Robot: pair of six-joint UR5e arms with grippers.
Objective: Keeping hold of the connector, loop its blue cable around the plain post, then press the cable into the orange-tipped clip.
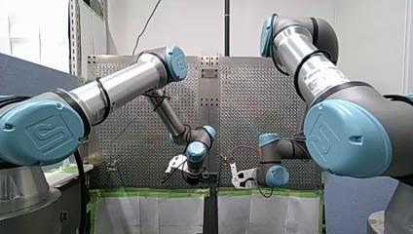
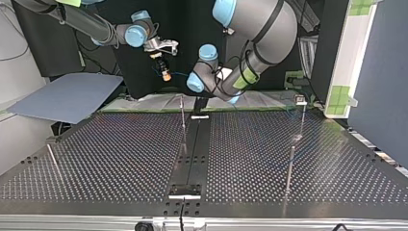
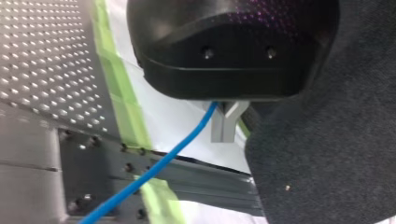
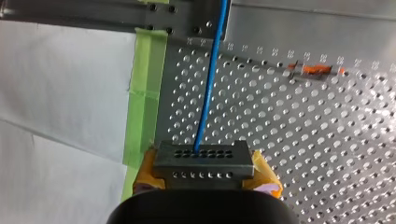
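In the right wrist view my right gripper (image 4: 203, 169) is shut on a grey connector (image 4: 201, 158), with yellow pads (image 4: 264, 173) on both sides of the block. The blue cable (image 4: 210, 84) runs straight ahead from it over the perforated plate. An orange-tipped clip (image 4: 315, 70) stands further ahead, off to one side of the cable. In the left wrist view my left gripper (image 3: 223, 136) has its metal fingers shut on the blue cable (image 3: 154, 170), which trails away over the table's edge. In the top view both grippers hang beyond the table's far edge: my right gripper (image 2: 165, 72) and my left gripper (image 2: 199, 103).
Thin upright posts (image 2: 183, 118) (image 2: 290, 166) stand on the perforated table (image 2: 120, 159). Green tape (image 4: 144, 93) and white sheeting (image 4: 60, 93) border the plate's edge. A dark grey padded surface (image 3: 327, 158) lies close beside my left gripper.
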